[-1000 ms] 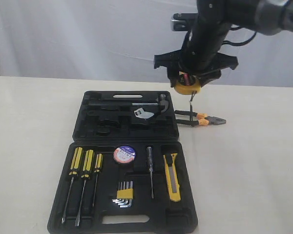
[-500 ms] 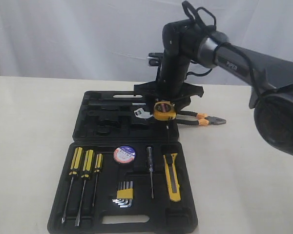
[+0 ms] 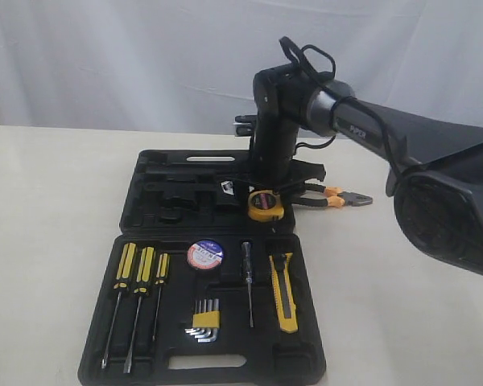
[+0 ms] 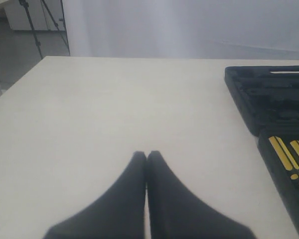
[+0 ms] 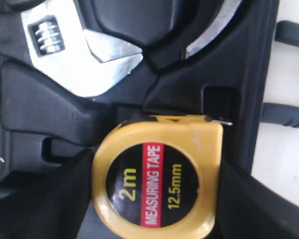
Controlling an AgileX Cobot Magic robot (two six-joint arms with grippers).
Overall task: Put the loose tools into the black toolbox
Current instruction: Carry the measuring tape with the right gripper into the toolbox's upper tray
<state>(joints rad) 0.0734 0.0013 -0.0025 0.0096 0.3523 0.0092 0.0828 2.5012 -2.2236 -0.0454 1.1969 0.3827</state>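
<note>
- right gripper [image 5: 155,201]: clamped on the yellow-and-black tape measure [image 5: 157,181], one dark finger against each side of it.
- Tape measure label reads "2m", "MEASURING TAPE" on a red band, "12.5mm".
- Tape measure is over the far half of the black toolbox [image 3: 310,358], at that half's right side by the hinge line. Cannot tell if it touches the moulding.
- Toolbox lies open and flat mid-worktop, close to the worktop's far edge, both halves up.
- silver adjustable wrench [image 5: 74,47] sits in a far-half recess, just beside the tape measure.
- orange-and-black-handled pliers [image 3: 332,195]: on the bare worktop just outside the far half's right edge, nose pointing to the worktop's right edge. Not in the box.
- yellow utility knife [image 3: 283,293]: in a recess by the near half's right edge.
- white-and-red tape roll [image 3: 205,254]: in the near half, by the hinge edge, middle. Has print, too small to read.
- three yellow-and-black screwdrivers [image 3: 141,281]: by the near half's left edge.
- hex key set [image 3: 204,318] with yellow clip: near half, middle.
- slim black-handled screwdriver [image 3: 248,281]: between tape roll and knife.
- White lettering on the right arm, unreadable.
- left gripper [image 4: 147,155]: fingers pressed together, nothing between them, over bare worktop apart from the toolbox.
</note>
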